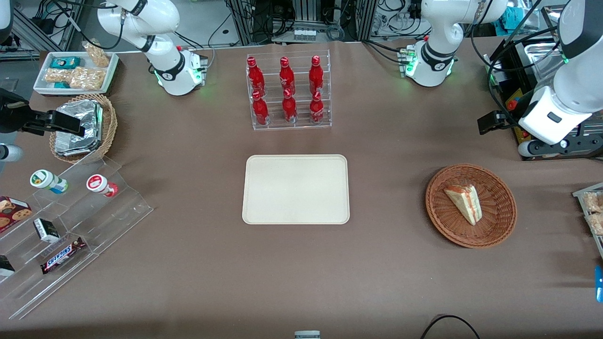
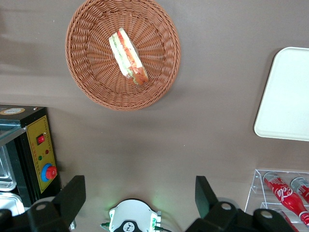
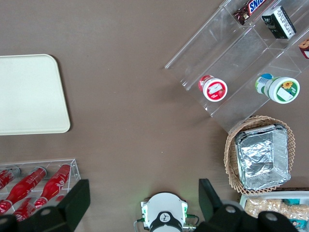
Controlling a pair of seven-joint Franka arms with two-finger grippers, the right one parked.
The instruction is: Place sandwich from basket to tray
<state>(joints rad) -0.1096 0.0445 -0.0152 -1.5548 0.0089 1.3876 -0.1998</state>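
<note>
The sandwich (image 1: 464,202) (image 2: 128,57), a white wedge with red and green filling, lies on its side in the shallow reddish-brown basket (image 1: 471,241) (image 2: 87,92). The empty cream tray (image 1: 296,188) (image 2: 285,96) (image 3: 29,94) lies flat at the table's middle, a good way from the basket toward the parked arm's end. My gripper (image 1: 492,122) (image 2: 140,193) hangs high over bare table, farther from the front camera than the basket. It is open, the fingers (image 2: 72,195) wide apart and nothing between them.
A clear rack of red bottles (image 1: 288,92) stands farther from the front camera than the tray. A black control box (image 2: 34,154) sits near my arm's base (image 2: 134,220). Toward the parked arm's end are a tan basket of foil packets (image 1: 82,127) and an acrylic snack stand (image 1: 70,221).
</note>
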